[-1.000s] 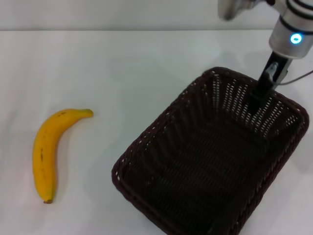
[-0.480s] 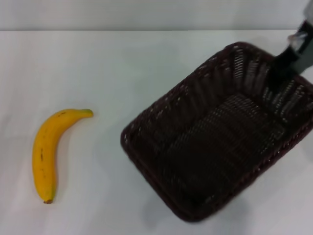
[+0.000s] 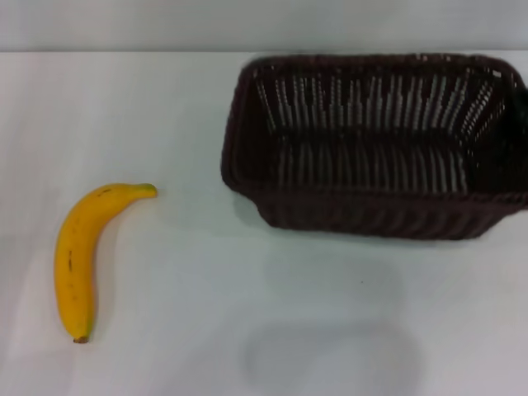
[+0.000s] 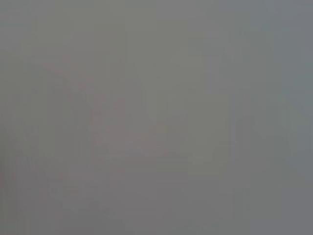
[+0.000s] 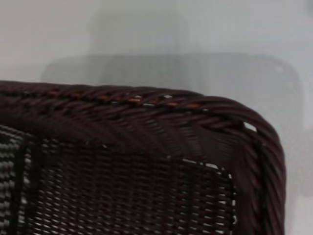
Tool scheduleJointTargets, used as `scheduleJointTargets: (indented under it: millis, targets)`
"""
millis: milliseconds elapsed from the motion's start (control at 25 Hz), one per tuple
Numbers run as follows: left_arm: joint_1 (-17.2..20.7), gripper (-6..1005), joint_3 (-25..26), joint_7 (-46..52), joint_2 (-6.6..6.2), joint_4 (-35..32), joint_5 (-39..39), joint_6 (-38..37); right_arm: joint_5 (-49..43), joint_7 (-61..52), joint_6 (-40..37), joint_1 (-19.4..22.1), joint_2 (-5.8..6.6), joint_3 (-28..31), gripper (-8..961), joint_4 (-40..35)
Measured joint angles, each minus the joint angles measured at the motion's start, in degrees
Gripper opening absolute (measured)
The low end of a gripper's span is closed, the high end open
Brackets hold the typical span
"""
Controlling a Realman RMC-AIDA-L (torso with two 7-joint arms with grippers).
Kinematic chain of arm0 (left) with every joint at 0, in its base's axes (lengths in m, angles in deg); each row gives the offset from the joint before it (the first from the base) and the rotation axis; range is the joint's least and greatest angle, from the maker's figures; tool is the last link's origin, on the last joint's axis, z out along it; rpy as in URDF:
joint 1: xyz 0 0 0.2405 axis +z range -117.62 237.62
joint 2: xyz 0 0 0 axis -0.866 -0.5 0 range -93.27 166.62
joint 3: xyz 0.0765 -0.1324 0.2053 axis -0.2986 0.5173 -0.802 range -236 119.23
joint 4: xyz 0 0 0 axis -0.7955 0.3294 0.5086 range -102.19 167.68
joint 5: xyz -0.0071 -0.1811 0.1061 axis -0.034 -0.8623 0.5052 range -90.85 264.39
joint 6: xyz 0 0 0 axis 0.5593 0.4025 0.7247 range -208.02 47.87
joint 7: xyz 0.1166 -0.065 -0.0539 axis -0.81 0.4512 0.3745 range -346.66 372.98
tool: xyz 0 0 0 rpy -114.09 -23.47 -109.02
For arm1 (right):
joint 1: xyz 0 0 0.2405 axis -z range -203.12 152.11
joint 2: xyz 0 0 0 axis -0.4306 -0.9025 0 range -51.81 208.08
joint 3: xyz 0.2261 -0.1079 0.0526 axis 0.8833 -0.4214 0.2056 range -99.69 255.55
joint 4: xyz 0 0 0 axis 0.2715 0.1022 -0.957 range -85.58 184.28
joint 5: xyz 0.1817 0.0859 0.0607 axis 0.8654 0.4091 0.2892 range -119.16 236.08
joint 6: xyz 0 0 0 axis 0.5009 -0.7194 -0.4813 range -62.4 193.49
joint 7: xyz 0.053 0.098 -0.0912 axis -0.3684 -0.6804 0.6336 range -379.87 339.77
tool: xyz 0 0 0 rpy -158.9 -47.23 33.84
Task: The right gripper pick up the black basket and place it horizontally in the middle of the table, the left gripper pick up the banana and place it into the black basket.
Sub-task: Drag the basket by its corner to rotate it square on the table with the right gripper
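Observation:
The black basket hangs above the white table at the back right, long side across the view and its near outer side showing. Its shadow lies on the table well below it. My right gripper holds the basket at its right end, at the head view's edge, and its fingers do not show. The right wrist view shows a corner of the braided rim close up, with the table beneath. The yellow banana lies on the table at the left, stem toward the back. My left gripper is out of view.
The left wrist view shows only a plain grey blur. The table's back edge runs just behind the basket. Bare tabletop separates the banana from the basket's shadow.
The basket has risen off the table, moved toward the back and turned from slanted to lying across the view. The right arm has left the head view. The banana has not moved.

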Motion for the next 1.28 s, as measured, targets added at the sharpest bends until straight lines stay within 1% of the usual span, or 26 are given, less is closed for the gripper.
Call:
scheduleJointTargets:
  millis: [240,320,400,480,560,640,720,840,880,920,960,1080,1200,1280]
  targets:
    - [-0.03,882,-0.01,-0.03,-0.19,-0.17,0.01,-0.28,0.87,0.5,0.88,3.5,-5.3,-3.28,132,-7.22]
    - [-0.05,882,-0.02,-0.03,-0.11,-0.25,0.01,-0.28,1.46,0.55,0.98,4.43,-6.48,-3.71,132,-9.19]
    - [-0.12,882,-0.02,-0.04,0.02,-0.26,0.01,-0.28,2.56,-0.01,1.03,6.51,-7.78,-5.82,132,-12.0]
    - [-0.29,882,-0.01,-0.05,0.13,-0.28,0.0,-0.24,4.53,-0.93,0.51,8.02,-8.1,-7.89,132,-13.39]
    - [-0.54,882,-0.02,-0.05,0.23,-0.28,0.0,-0.24,8.69,-2.54,-1.11,10.31,-8.2,-11.39,132,-15.07]
    - [-0.78,882,-0.01,-0.05,0.28,-0.28,0.0,-0.29,11.98,-4.22,-3.23,11.93,-7.93,-14.96,131,-15.73]
    - [-1.13,882,-0.01,-0.05,0.3,-0.28,0.0,-0.32,12.94,-5.96,-5.16,12.74,-7.58,-18.34,131,-16.39]
    - [-1.57,882,-0.01,-0.05,0.31,-0.28,0.0,-0.33,12.77,-7.68,-7.1,13.05,-7.49,-22.46,131,-18.19]
    - [-1.71,882,-0.01,-0.05,0.32,-0.28,0.0,-0.33,12.77,-7.68,-7.1,13.05,-7.49,-22.46,131,-18.19]
    - [-1.79,882,0.0,-0.05,0.33,-0.28,0.0,-0.33,12.78,-8.3,-7.7,13.12,-7.56,-23.85,131,-18.95]
    - [-1.92,882,0.02,-0.05,0.33,-0.26,0.0,-0.33,12.26,-10.36,-8.94,13.0,-7.55,-28.3,131,-20.49]
    - [-2.16,882,0.06,-0.05,0.34,-0.09,0.0,-0.42,10.51,-12.23,-9.92,12.41,-7.5,-32.1,130,-21.81]
    - [-2.23,882,0.08,-0.05,0.36,-0.32,-0.16,-0.91,9.11,-12.92,-10.9,11.45,-7.69,-34.45,130,-22.59]
    - [-2.35,881,0.07,-0.05,0.36,-0.33,-0.31,-1.07,8.83,-13.47,-11.43,10.49,-7.69,-35.93,129,-21.49]
